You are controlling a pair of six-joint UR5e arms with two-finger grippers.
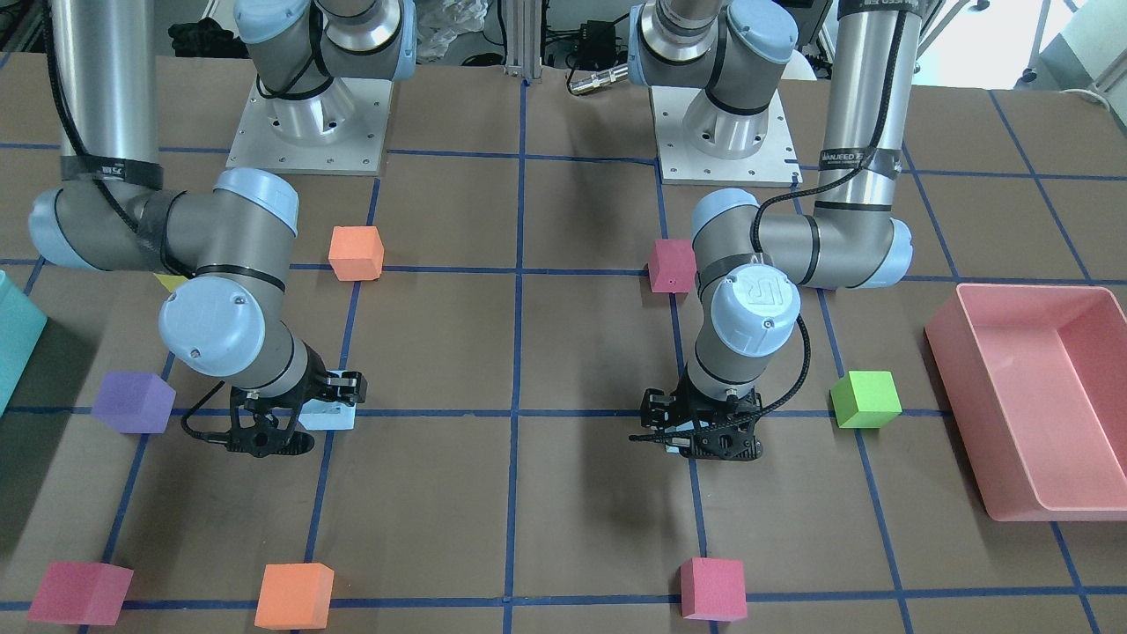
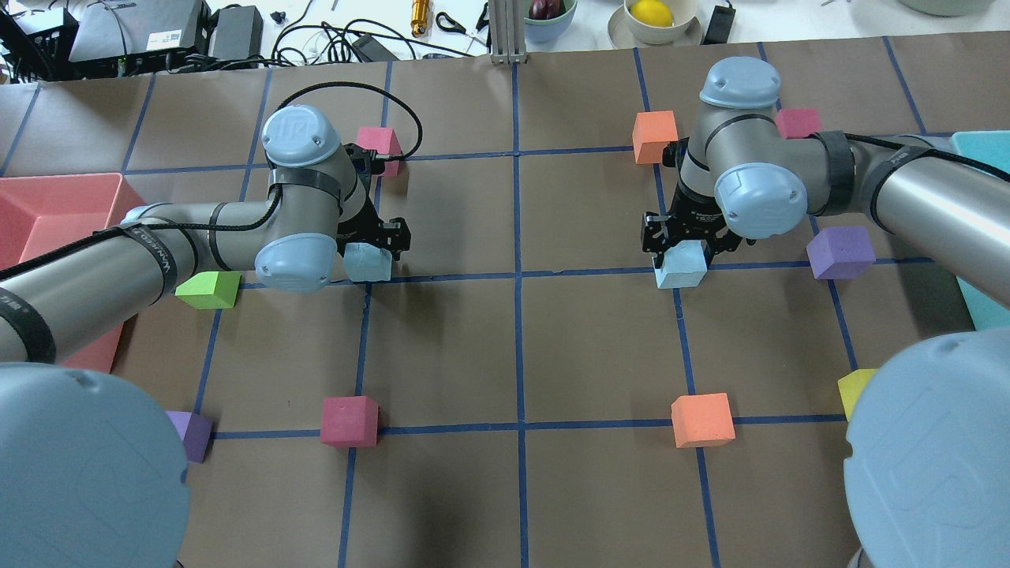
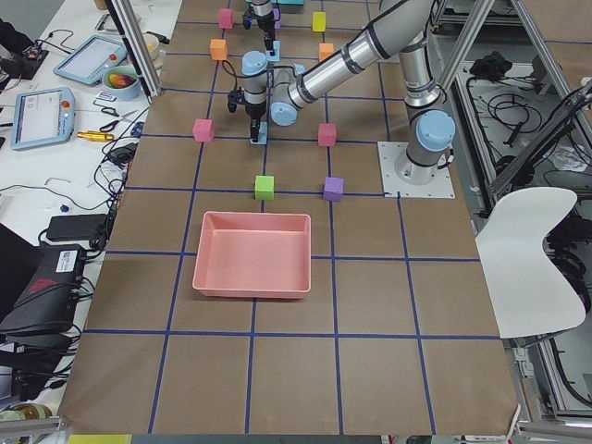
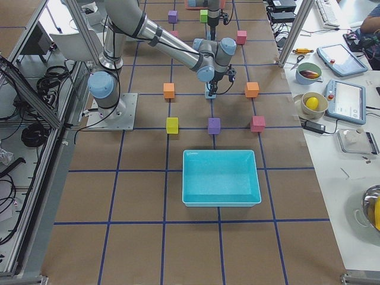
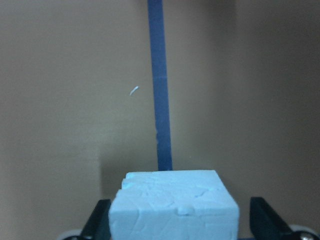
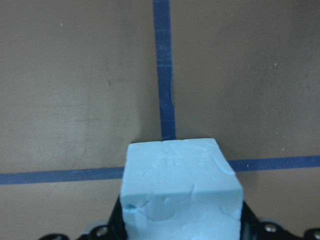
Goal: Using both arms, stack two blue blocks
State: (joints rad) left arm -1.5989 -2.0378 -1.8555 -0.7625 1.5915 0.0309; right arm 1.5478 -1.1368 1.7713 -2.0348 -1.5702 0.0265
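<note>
One blue block [image 2: 368,264] sits on the table left of centre, on a tape line. My left gripper [image 2: 372,246] is down around it, jaws open with a narrow gap beside the block [image 5: 174,210]. The other blue block [image 2: 681,267] sits right of centre on a tape crossing. My right gripper [image 2: 685,241] is open around it; in the right wrist view the block [image 6: 180,190] is between the jaws. In the front-facing view the right gripper [image 1: 304,423] is at the left and the left gripper [image 1: 700,440] at the right.
A pink bin [image 2: 47,213] stands at the far left and a teal bin [image 2: 982,158] at the far right. A green cube [image 2: 209,289], a purple cube [image 2: 841,252], orange cubes [image 2: 655,136] [image 2: 702,420] and magenta cubes [image 2: 379,142] [image 2: 349,420] lie around.
</note>
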